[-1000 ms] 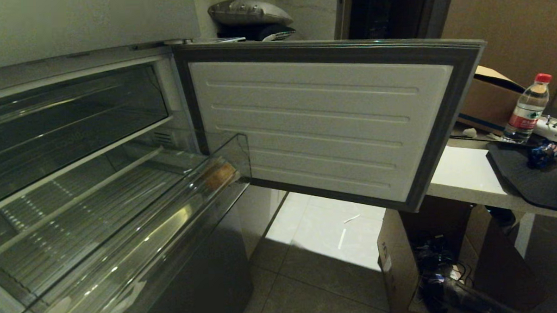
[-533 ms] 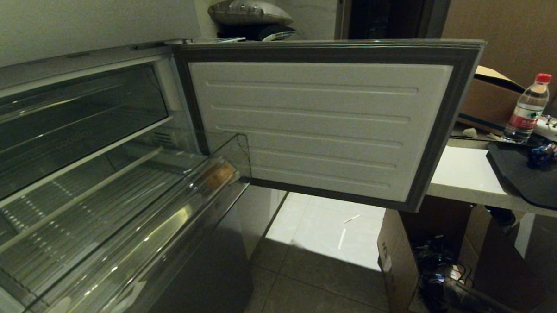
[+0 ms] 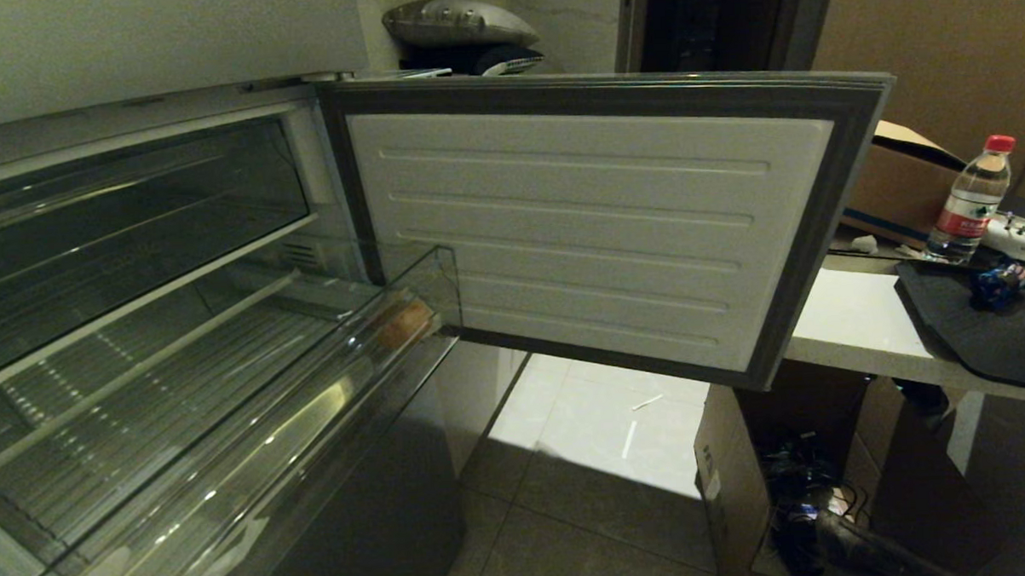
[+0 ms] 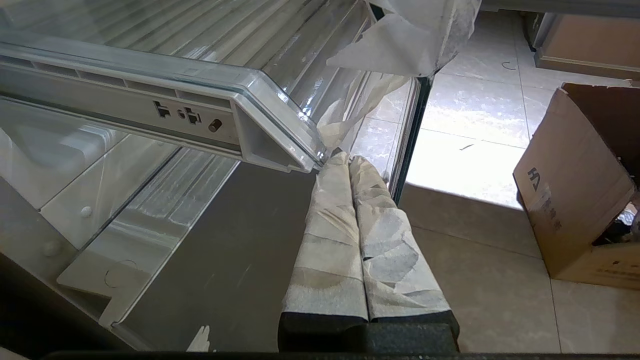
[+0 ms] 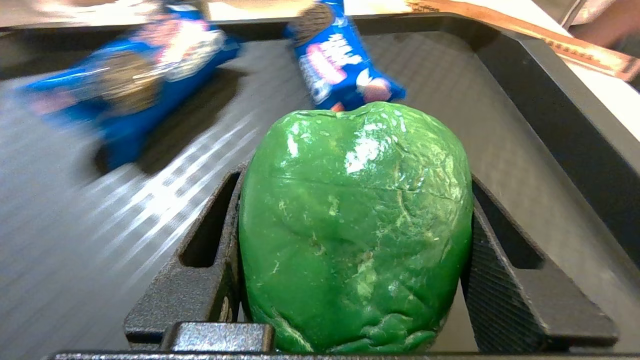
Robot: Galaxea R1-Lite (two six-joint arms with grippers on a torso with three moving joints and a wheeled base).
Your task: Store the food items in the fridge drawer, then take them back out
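Note:
In the right wrist view my right gripper (image 5: 355, 185) is shut on a glossy green pepper (image 5: 355, 220), a food item, which fills the space between both black fingers (image 5: 500, 260). It hangs just over a black tray (image 5: 550, 100). An orange-brown lump (image 3: 403, 323), another food item, lies in the right front corner of the pulled-out clear fridge drawer (image 3: 229, 468). My left gripper (image 4: 350, 161) is shut and empty. Its cloth-wrapped fingers point nearly level just below a corner of the drawer (image 4: 270, 107). Neither arm shows in the head view.
The fridge door (image 3: 596, 225) stands wide open to the right of the drawer. Two blue snack packets (image 5: 345, 65) lie on the tray. A water bottle (image 3: 970, 199) stands on the white table (image 3: 855, 319). A cardboard box (image 4: 580, 185) sits on the tiled floor.

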